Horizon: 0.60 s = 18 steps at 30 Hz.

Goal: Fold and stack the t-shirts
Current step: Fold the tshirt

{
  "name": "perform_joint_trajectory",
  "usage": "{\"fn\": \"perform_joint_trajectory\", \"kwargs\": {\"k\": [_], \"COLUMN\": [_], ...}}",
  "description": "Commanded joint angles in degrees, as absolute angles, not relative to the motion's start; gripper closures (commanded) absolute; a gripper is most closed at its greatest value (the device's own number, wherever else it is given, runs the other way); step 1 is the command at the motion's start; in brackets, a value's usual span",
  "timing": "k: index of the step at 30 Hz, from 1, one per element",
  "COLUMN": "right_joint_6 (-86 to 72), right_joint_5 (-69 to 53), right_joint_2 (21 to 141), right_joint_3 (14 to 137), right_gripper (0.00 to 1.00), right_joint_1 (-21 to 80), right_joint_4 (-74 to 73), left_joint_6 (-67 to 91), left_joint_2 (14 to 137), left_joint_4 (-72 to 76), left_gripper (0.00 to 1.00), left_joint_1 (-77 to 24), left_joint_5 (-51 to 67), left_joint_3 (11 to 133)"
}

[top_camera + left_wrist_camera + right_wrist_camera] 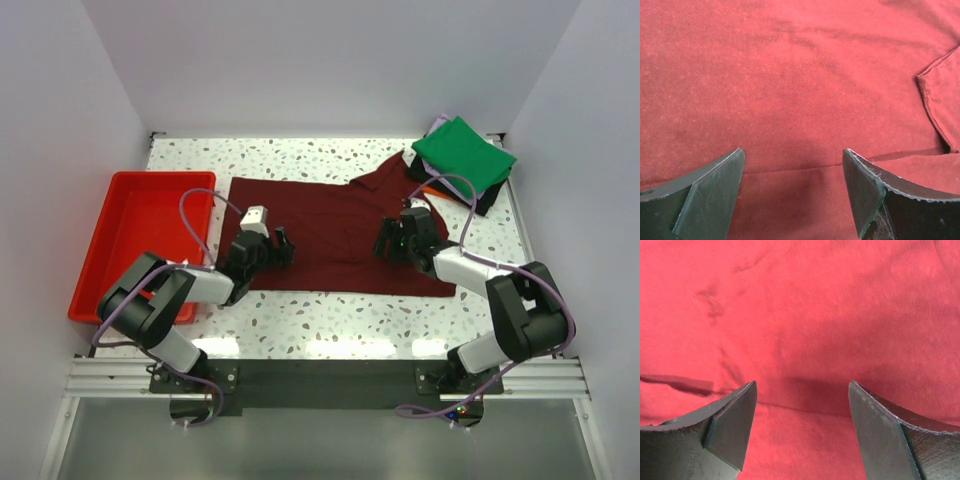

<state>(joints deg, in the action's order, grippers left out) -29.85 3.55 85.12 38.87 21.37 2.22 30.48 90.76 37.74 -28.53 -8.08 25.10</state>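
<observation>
Speckled pale desk (320, 310). Left end effector (278, 248) and right end effector (392, 240), both spread open, empty, low over one maroon t-shirt (330, 235) flat mid-desk. One red tray (140, 225) at left. Far right, one folded stack, green t-shirt (463, 150) topmost. White walls (320, 60) around.

Tray (130, 230) left — shirt (330, 225) centre — stack (465, 150) right

The right gripper (802, 389) is positioned over the shirt (840, 310) with its jaws wide apart. Red cloth fills the frame. A fold edge (685, 385) crosses it near the fingertips, with small wrinkles (710, 302) at upper left.
</observation>
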Motion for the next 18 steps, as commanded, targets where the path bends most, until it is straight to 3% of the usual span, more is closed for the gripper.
{"fn": "perform_joint_trajectory", "kwargs": {"k": [1, 18], "right_joint_6": [-31.9, -40.9], "right_joint_5": [5.3, 1.7], "right_joint_2": [85.5, 69.2], "right_joint_3": [38.6, 27.8], "right_gripper": [0.23, 0.22], "right_joint_1": [21.4, 21.6], "right_joint_4": [-3.5, -16.8], "left_joint_6": [31.6, 39.4], "left_joint_2": [90.5, 75.2], "left_joint_4": [41.3, 33.0], "left_gripper": [0.16, 0.16], "left_joint_1": [-28.7, -32.4], "left_joint_5": [-8.4, -10.6], "left_joint_3": [21.7, 8.5]}}
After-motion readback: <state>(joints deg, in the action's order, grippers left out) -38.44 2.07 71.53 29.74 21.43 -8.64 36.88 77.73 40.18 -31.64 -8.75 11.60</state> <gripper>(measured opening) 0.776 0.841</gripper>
